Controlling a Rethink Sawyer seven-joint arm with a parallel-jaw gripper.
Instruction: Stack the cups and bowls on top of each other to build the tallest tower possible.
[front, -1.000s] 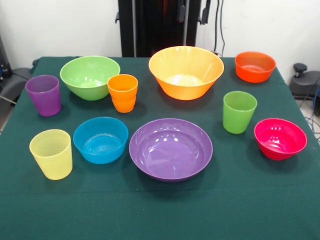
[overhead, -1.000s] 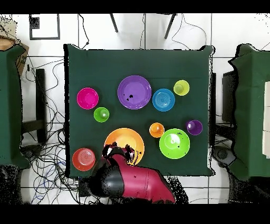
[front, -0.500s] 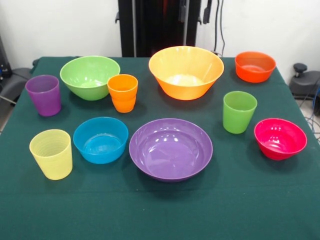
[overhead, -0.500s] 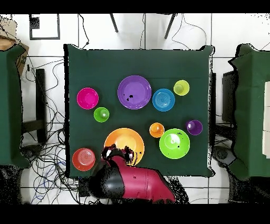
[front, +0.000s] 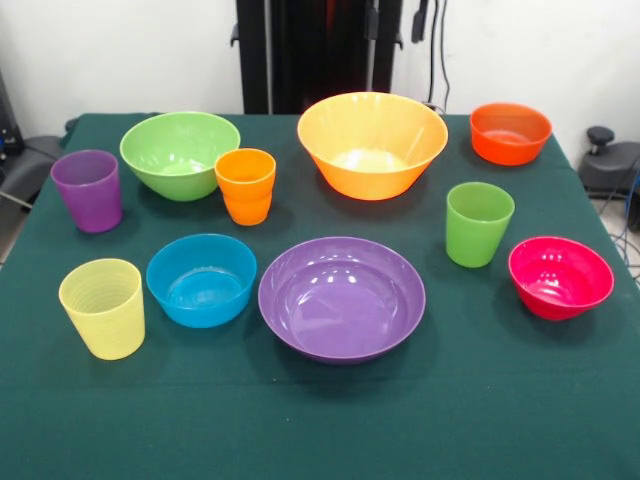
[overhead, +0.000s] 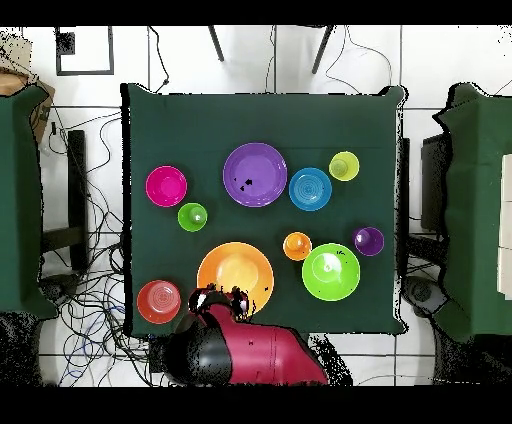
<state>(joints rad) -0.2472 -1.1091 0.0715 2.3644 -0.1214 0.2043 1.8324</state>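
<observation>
From above we see the red and black arm folded low at the table's robot-side edge, its gripper poised at the rim of the large orange-yellow bowl. The gripper is open and holds nothing; only a dark cluster shows there. In the front view the arm is out of frame except for the gripper's dark fingertips at the top, and the black pedestal rises behind the table.

No tower stands; every piece sits apart on the dark green tablecloth, all upright with mouths up. In the front view the purple bowl lies in the middle, the blue bowl just to its left and the pale yellow cup beyond that. The pink-red bowl sits at the right, the green cup near it. Farther back are the purple cup, the light green bowl with the orange cup just in front of it, overlapping its rim in this view, and the orange-red bowl at the far right corner.

The cloth's near edge is cut off by the frame. Around the table we see white floor tiles strewn with cables, a white wall behind, and further green-draped tables at either side.
</observation>
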